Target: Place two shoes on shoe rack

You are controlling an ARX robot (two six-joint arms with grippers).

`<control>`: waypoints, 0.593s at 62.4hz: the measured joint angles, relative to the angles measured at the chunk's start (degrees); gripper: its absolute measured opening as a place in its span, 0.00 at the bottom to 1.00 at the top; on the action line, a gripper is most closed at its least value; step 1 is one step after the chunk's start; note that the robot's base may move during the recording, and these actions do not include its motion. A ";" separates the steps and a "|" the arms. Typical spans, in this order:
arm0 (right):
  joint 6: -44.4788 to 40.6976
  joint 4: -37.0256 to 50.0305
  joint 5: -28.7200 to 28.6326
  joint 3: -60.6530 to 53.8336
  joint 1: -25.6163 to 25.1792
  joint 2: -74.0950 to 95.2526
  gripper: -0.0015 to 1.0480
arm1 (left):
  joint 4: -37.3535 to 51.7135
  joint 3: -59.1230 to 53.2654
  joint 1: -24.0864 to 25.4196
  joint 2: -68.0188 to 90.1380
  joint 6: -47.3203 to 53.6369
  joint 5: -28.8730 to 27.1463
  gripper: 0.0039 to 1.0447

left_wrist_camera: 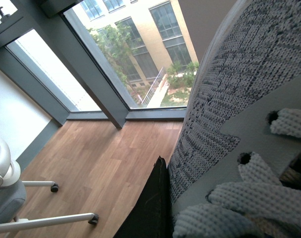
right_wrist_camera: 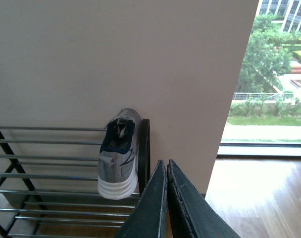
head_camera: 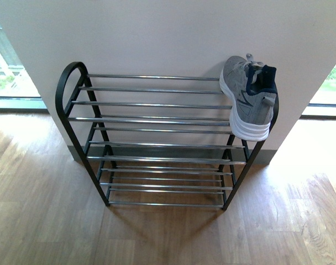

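Front: one sneaker [head_camera: 250, 96] lies on its side at the rack's [head_camera: 68, 83] top tier, right end. Left wrist alone shows a second sneaker [left_wrist_camera: 229, 99] — clamped in the left gripper [left_wrist_camera: 158, 198]. Right wrist: the right gripper [right_wrist_camera: 165, 198], jaws together, faces the racked sneaker.

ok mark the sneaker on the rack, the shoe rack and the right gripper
sneaker [head_camera: 250, 106]: front view, grey side panel.
shoe rack [head_camera: 57, 99]: front view, black arched end.
right gripper [right_wrist_camera: 167, 164]: right wrist view, between the fingertips.

Right claw [right_wrist_camera: 166, 167] fingers pressed together; left claw [left_wrist_camera: 158, 208] possibly gripping.
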 joint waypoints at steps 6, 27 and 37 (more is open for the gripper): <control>0.00 -3.21 0.00 -0.02 0.00 -3.58 0.01 | 0.00 0.00 0.00 0.00 0.02 0.00 0.01; 0.00 -13.20 0.00 -0.04 0.00 -14.25 0.01 | 0.00 0.00 0.00 0.00 0.02 0.00 0.01; 0.00 -16.94 0.00 -0.07 0.00 -18.08 0.01 | 0.00 0.00 0.00 0.00 0.02 0.00 0.01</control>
